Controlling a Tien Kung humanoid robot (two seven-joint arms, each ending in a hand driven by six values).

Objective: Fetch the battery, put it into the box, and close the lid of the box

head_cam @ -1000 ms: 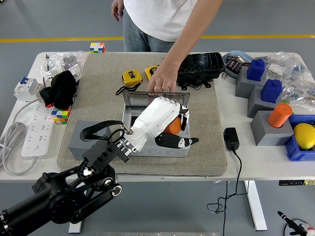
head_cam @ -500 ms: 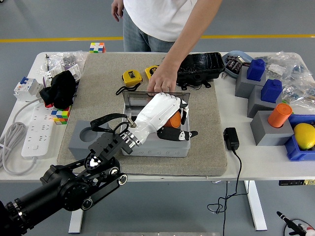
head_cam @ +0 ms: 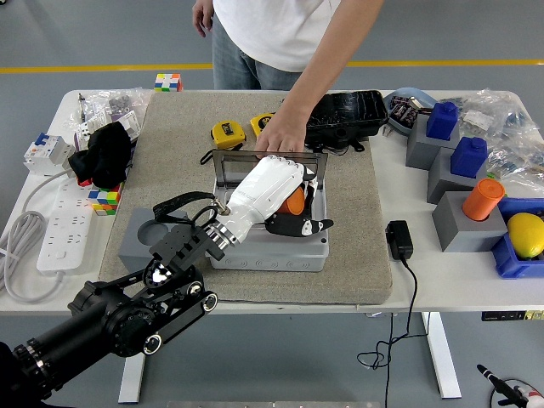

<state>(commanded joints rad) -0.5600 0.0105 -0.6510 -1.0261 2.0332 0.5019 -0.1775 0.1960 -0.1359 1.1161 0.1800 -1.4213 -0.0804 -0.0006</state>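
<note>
A grey box (head_cam: 270, 253) sits on the beige mat, its clear lid (head_cam: 231, 168) standing up at the far side. A person's hand (head_cam: 279, 136) rests on the lid's top edge. My left hand (head_cam: 299, 214), white with dark fingertips, reaches into the open box from the lower left. Its fingers curl around an orange battery (head_cam: 294, 202), which shows only partly under the palm, low inside the box. The tip of the right hand shows at the bottom right corner.
Two yellow tape measures (head_cam: 227, 133) and a black case (head_cam: 347, 115) lie behind the box. A grey block with a round recess (head_cam: 140, 244) is to its left, a black adapter (head_cam: 399, 240) to its right. Grey blocks with blue and orange pieces (head_cam: 482, 201) stand far right.
My left hand has moved a little farther over the box with the orange battery in it. The lid stands more upright. The person's hand stays at the lid.
</note>
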